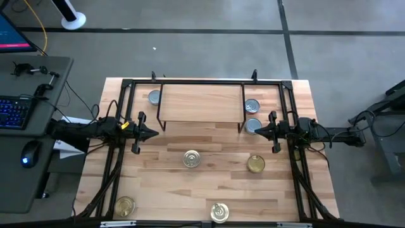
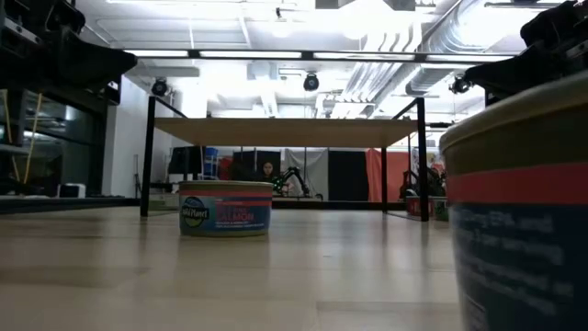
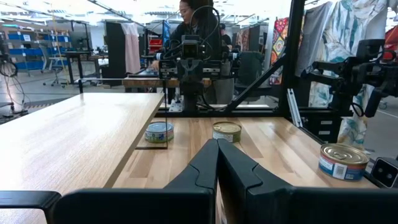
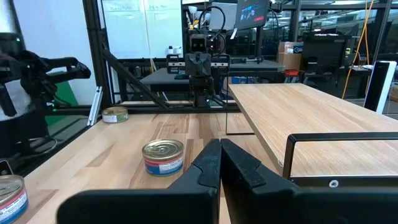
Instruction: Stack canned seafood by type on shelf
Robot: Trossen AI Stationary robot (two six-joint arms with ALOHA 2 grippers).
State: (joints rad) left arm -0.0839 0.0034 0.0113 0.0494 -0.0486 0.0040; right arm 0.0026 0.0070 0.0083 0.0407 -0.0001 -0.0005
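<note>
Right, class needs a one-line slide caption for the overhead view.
Seven tins lie around an empty shelf; left pincer and right pincer wait shut beside it.

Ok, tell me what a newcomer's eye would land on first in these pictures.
The low light-wood shelf on thin black legs sits bare at the table's far middle, nothing stacked on it. Small round flat tins are scattered around it: a gold-topped tin mid-table, silver-topped tins by the shelf's right end. The left gripper and right gripper, both shut, face each other across the table.
</note>
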